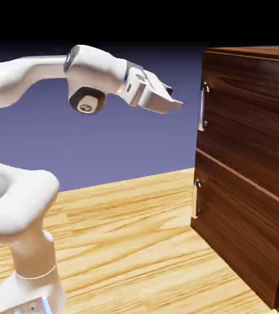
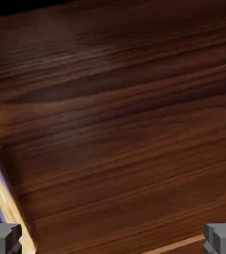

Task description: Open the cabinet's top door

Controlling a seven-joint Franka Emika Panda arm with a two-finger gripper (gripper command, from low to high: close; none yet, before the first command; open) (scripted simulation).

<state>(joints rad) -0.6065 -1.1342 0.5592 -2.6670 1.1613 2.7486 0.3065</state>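
gripper (image 1: 175,101) is wide open, nothing between the fingers, hanging in free air just short of the cabinet (image 1: 246,153). top door (image 1: 252,104) is the upper panel, shut, at the exterior view's right. its upper handle (image 1: 202,110) is a vertical silver bar on the door's near edge, apart from the fingers.

not lined up yet imo: in the hand view the bar sits off to the left and leans, its lower end by that side's finger tip (image 2: 3,238). so shift sideways until it's centred between the pads, roll to square up with it, then go straight in. keep the jaws wide till the bar is well inside, then close. likely miss: one finger hits the bar or jams on the wood. once gripped, pull back along the door's swing, not dead straight, or it'll probably slip.

lower panel (image 1: 246,227) is shut too, leave it. can't see what's inside either compartment.
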